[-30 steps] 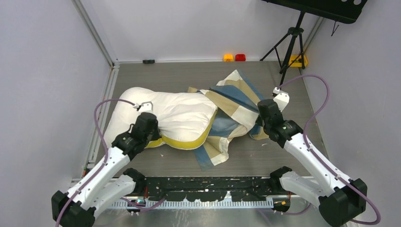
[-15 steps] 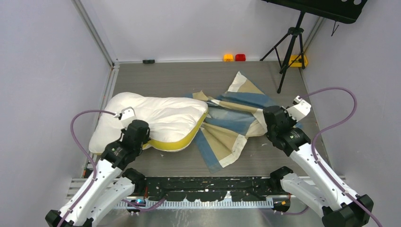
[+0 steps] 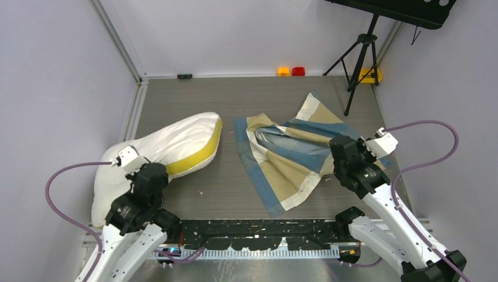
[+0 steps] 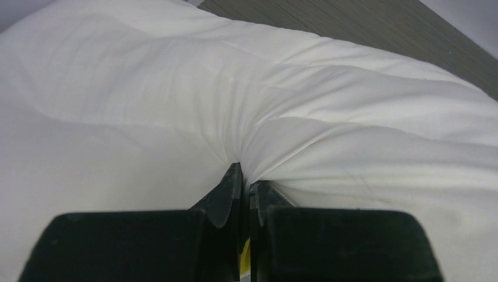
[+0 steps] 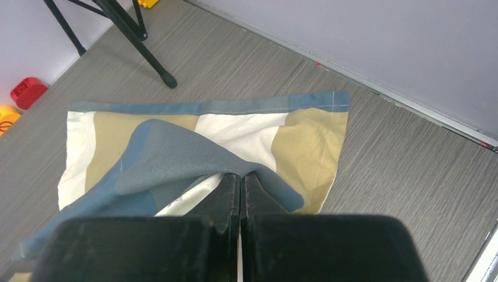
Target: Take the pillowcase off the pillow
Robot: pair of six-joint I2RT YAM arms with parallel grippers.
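Note:
The cream-white pillow with its yellow edge lies at the left of the table, apart from the pillowcase, a blue, tan and white checked cover rumpled right of centre. My left gripper is shut on a pinch of the pillow's long side; the left wrist view shows white fabric puckered at the gripper tips. My right gripper is shut on a fold of the pillowcase at its right edge; in the right wrist view the blue cloth bunches at the gripper tips.
A black tripod stands at the back right by a yellow block. Orange and red blocks sit against the back wall. Walls close in on the left, back and right. Bare grey tabletop shows between pillow and pillowcase.
Both arms have drawn apart and toward the near edge: the left one dragged the pillow left, the right one pulled the pillowcase right. The pillow has come fully out of the cover.

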